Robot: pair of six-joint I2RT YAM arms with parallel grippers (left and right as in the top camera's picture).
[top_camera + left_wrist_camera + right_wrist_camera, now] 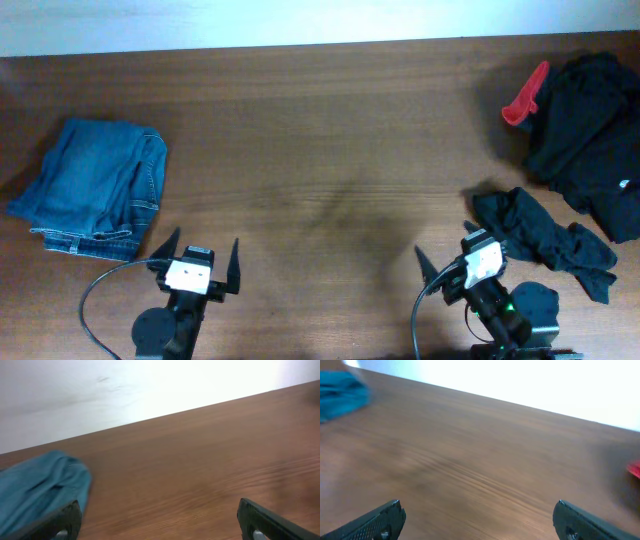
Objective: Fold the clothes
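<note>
- Two lots of black clothes lie on the table. A big heap with a small white mark sits beyond the right gripper, off to its right. A smaller crumpled piece lies just beside that gripper's right side.
- The right gripper's jaws are spread wide over bare wood, gripping nothing.
- A red item rests against the heap's edge, beyond the right gripper.
- Well to the right gripper's left, the left gripper is likewise spread and empty.
- Farthest to the right gripper's left lie the folded blue jeans.
</note>
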